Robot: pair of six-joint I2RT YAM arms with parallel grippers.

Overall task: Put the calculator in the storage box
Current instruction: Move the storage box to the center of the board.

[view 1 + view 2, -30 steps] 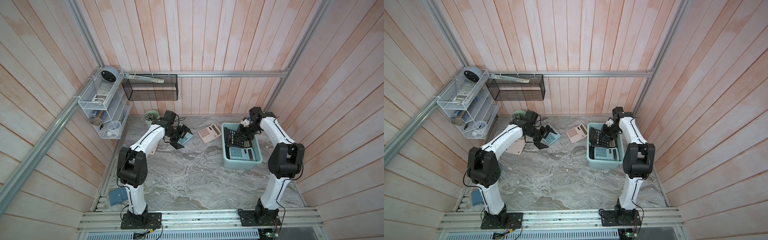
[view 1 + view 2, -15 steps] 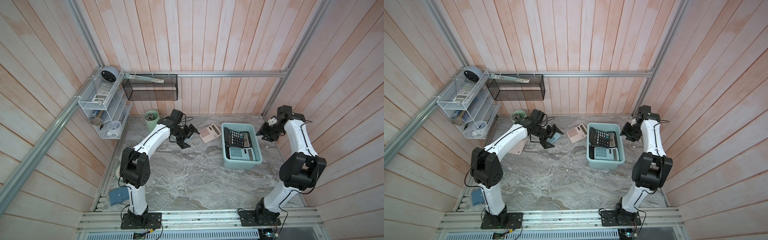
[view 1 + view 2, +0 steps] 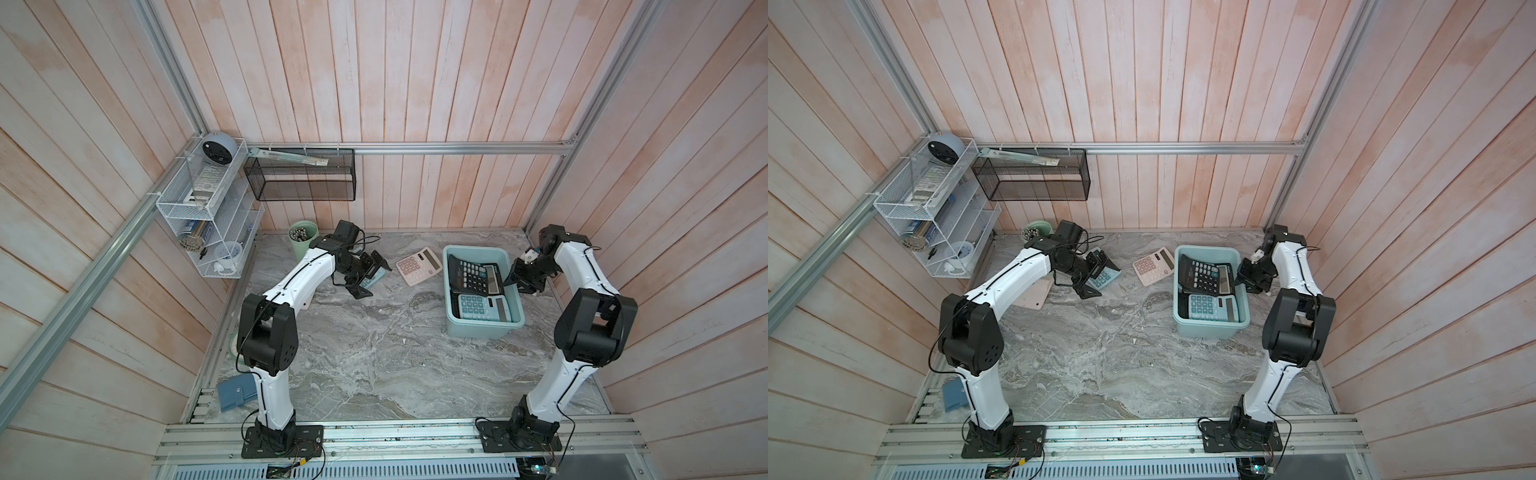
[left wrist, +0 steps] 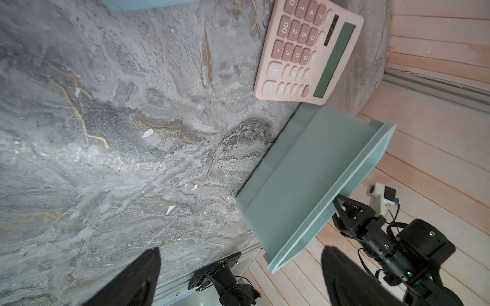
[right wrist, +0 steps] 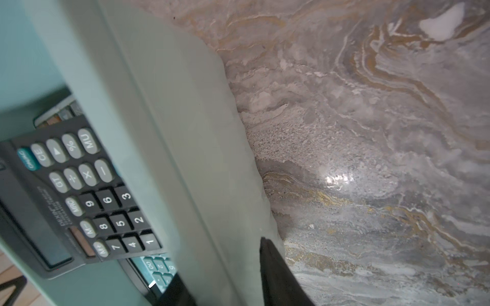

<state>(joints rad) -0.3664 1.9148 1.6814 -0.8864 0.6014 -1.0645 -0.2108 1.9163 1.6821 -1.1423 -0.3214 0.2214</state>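
Note:
The light teal storage box stands at the right of the table. Inside lie a black calculator and a teal one. My right gripper straddles the box's right rim, one finger inside and one outside, both closing on it. A pink calculator lies left of the box. Further left, my left gripper hangs wide open and turned on its side above another teal calculator, holding nothing.
A mint-green cup of pens stands at the back left. A black wire-mesh basket hangs on the back wall, a white wire shelf on the left wall. A pale flat pad lies under my left arm.
My right gripper left the black calculator in the box, swung out to the right, then came back onto the box's right rim. The left gripper shifted slightly right.

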